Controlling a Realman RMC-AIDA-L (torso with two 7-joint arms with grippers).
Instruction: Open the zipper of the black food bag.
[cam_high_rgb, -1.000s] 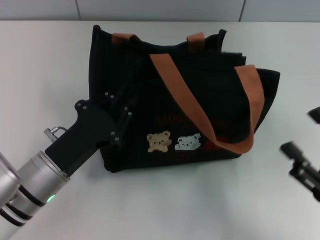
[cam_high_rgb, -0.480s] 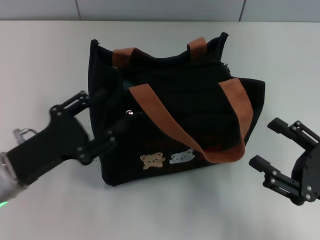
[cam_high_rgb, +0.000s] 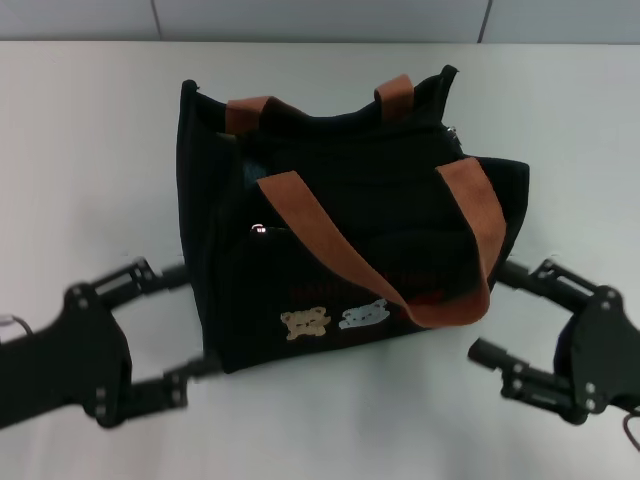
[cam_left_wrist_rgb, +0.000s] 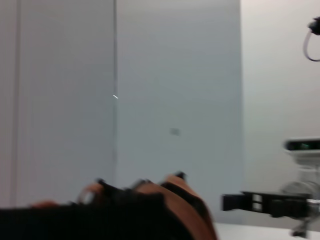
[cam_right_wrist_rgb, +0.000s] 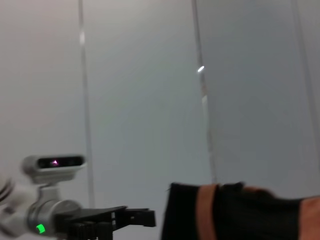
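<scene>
With our left gripper (cam_high_rgb: 170, 330) and right gripper (cam_high_rgb: 510, 312) both spread wide and empty beside the black food bag (cam_high_rgb: 350, 240) mid-table, we risk toppling it, since the zipper (cam_high_rgb: 452, 135) pull seems barely visible.

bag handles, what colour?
Orange-brown webbing handles on the black food bag; clearest in the head view.

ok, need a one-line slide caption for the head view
Black food bag upright on the white table, flanked by the open left tool and open right tool, neither touching the zipper.
</scene>
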